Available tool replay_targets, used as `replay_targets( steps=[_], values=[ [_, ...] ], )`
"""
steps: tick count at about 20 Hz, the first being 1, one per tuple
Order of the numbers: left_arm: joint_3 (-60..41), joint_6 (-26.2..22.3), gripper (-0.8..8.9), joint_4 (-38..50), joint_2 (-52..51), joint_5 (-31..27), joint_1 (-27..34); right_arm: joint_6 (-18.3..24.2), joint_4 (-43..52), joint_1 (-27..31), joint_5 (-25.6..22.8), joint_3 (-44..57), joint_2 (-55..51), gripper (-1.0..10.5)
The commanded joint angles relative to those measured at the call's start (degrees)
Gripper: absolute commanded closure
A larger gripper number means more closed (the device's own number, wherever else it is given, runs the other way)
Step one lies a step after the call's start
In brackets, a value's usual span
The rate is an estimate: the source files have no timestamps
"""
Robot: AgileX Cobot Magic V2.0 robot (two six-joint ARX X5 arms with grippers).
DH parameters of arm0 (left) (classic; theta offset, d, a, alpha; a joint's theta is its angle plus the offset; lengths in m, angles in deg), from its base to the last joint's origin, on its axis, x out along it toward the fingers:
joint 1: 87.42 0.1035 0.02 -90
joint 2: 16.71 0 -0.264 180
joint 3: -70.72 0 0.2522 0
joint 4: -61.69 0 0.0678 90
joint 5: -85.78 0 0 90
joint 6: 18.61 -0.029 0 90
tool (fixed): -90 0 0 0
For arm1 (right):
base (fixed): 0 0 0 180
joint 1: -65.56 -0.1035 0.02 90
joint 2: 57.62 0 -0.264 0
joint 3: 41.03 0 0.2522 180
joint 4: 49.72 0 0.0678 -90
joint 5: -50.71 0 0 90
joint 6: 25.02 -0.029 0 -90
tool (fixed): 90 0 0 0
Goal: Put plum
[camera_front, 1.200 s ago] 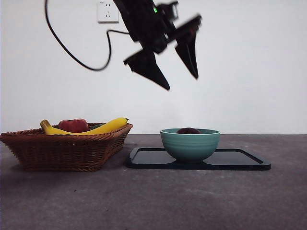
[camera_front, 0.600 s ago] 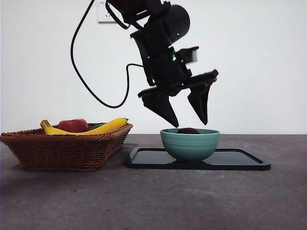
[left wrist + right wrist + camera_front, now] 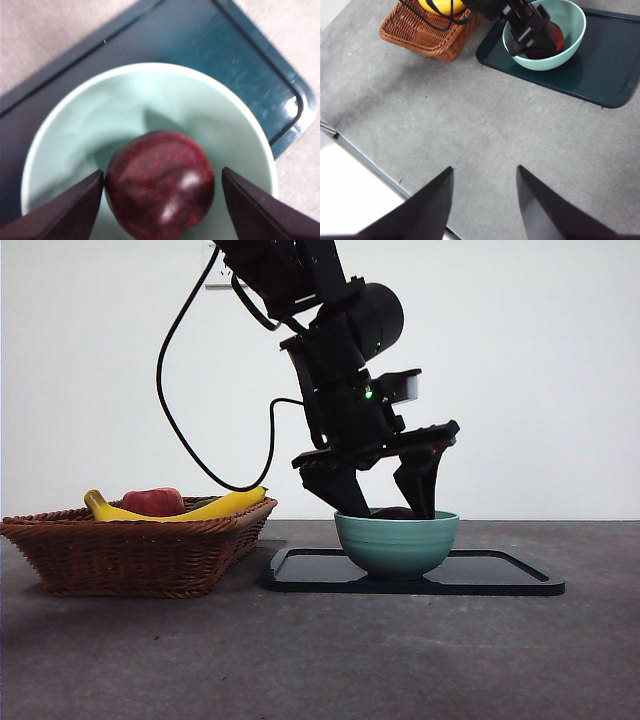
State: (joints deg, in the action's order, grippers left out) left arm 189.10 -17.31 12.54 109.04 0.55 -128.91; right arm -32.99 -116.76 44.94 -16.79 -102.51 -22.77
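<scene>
**Left Gripper Positioned Around the Plum in the Bowl**

The plum point(image 3: 160, 182) rests at the bottom of the green bowl point(image 3: 396, 543), which stands on the dark tray point(image 3: 500, 575). Seen across the bench point(image 3: 320, 660), only the top of the fruit shows above the bowl rim.

The left gripper point(image 3: 385, 502) reaches down into the bowl from above. Its jaws stand wide apart, one on each side of the plum. One jaw appears to be just touching the fruit; the other is clear of it. The gripper has hold of nothing. This straddling posture suits a grasp across the widest part of the fruit, with the bowl wall leaving little side clearance.

The wicker basket point(image 3: 135, 550) sits beside the tray, holding a banana point(image 3: 215, 506) and a red fruit point(image 3: 152, 502).

The right gripper point(image 3: 485, 205) waits well apart from the bowl, high over bare bench, jaws spread and empty.

Judgement: the glossy round plum may roll or slip if squeezed off-centre.
</scene>
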Motion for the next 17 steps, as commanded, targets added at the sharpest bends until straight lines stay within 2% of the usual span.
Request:
replay_targets(
  steps=[1, 6, 8, 10, 17],
  values=[
    [1.6, -0.9, 4.4, 0.2, 1.7, 0.1, -0.6, -0.6, 0.5, -0.3, 0.0, -0.4, 0.2, 7.4],
    [1.6, -1.2, 4.59, -0.4, 1.7, 0.0, -0.6, -0.6, 0.5, -0.3, 0.0, -0.4, 0.2, 7.4],
    [1.6, -2.0, 5.63, -1.3, 1.7, 0.0, -0.6, -0.6, 0.5, -0.3, 0.0, -0.4, 0.2, 7.4],
    [1.6, -2.2, 6.01, -1.7, 1.7, 0.0, -0.6, -0.6, 0.5, -0.3, 0.0, -0.4, 0.2, 7.4],
    [1.7, -2.2, 6.01, -0.9, 0.8, 0.0, -0.2, -0.6, 0.5, -0.3, 0.0, -0.4, 0.2, 7.4]
  ],
)
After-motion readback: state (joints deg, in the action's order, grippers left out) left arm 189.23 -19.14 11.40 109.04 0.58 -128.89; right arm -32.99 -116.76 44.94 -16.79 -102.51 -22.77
